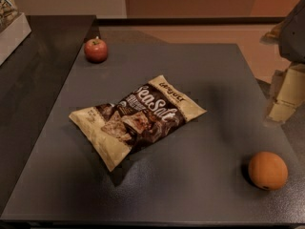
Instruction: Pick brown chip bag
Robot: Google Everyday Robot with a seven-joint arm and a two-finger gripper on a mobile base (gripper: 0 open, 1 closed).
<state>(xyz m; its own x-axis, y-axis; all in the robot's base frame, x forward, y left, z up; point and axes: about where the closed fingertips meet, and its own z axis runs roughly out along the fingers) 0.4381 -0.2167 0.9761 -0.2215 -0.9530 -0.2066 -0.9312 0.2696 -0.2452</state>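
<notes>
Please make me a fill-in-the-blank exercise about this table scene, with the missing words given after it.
1. The brown chip bag lies flat near the ____ of the grey table.
2. The red fruit near the table's far left corner is an ____.
3. The orange sits at the near ____ corner of the table.
4. The pincer hangs at the right edge of the view, touching ____ of these three things.
Missing words: middle, apple, right, none.

Flat brown chip bag [138, 119]; gripper [284, 104] perhaps far-right
</notes>
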